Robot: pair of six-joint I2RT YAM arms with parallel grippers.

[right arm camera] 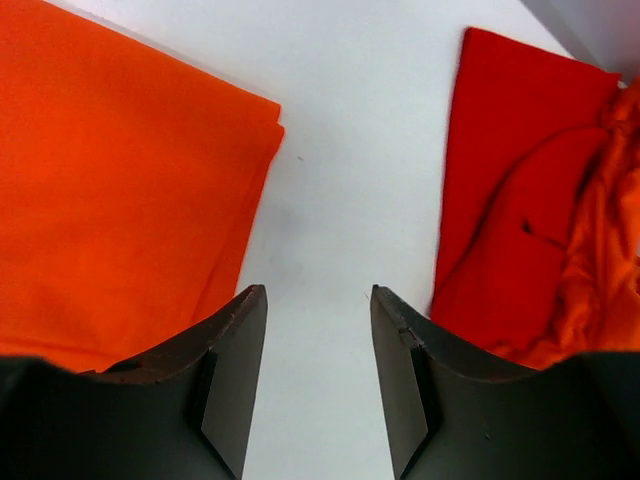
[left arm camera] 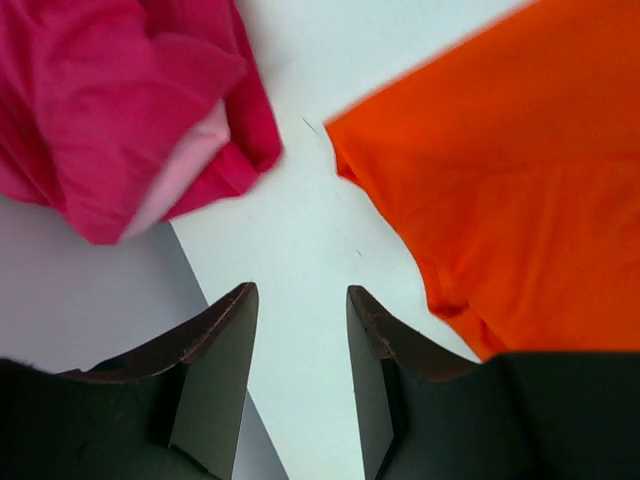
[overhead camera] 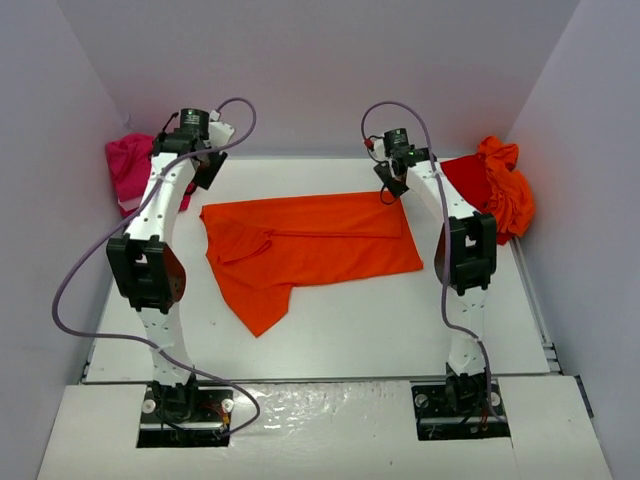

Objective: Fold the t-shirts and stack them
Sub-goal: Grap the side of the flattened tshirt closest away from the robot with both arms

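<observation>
Orange shirt (overhead camera: 310,245) is lying half-folded on the worktop (overhead camera: 380,320). Left tool (left arm camera: 300,300) and right tool (right arm camera: 318,300) are hovering released, empty, at its far corners. Pink shirt (overhead camera: 128,170) at 10 o'clock and red pile (overhead camera: 495,185) at 2 are waiting crumpled; nothing stacked.

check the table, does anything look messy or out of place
The flat orange t-shirt in the middle is only partly folded: one corner sticks out toward the near edge, askew. A crumpled pink cloth garment lies bunched at the far left, and a red and orange cloth heap at the far right.
</observation>
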